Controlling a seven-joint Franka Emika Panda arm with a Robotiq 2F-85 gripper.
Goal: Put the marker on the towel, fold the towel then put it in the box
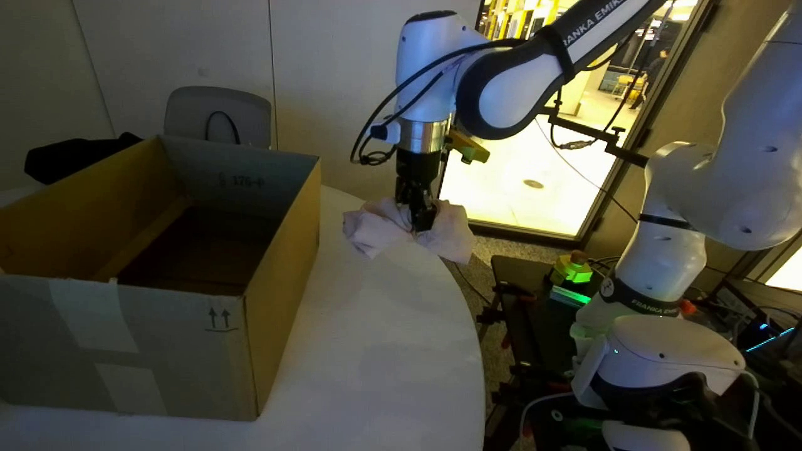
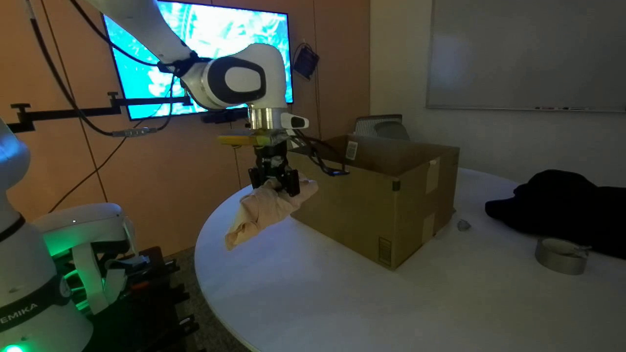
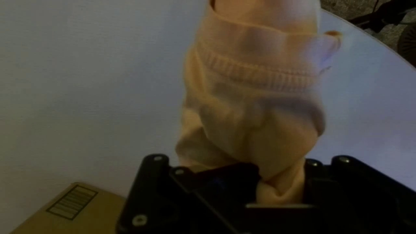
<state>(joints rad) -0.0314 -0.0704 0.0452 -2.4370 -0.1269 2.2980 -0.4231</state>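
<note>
The towel, a pinkish-beige cloth, is bunched up and hangs from my gripper in both exterior views [image 1: 379, 230] [image 2: 259, 210]. My gripper [image 1: 421, 219] points down and is shut on the towel, which it holds above the table near its rounded edge. In the wrist view the towel [image 3: 256, 107] is pinched between the fingers [image 3: 280, 185]. The large brown cardboard box [image 1: 169, 338] stands open on the table beside the gripper. The box also shows in an exterior view [image 2: 342, 210] and at the lower left of the wrist view [image 3: 81, 211]. The marker is not visible.
The round white table [image 2: 332, 303] carries everything. A black cloth-like heap [image 2: 562, 205], a grey tape roll [image 2: 561, 256] and a small crumpled bit [image 2: 463, 225] lie past the box. A chair [image 1: 216, 116] stands behind it. The box's upright walls are an obstacle.
</note>
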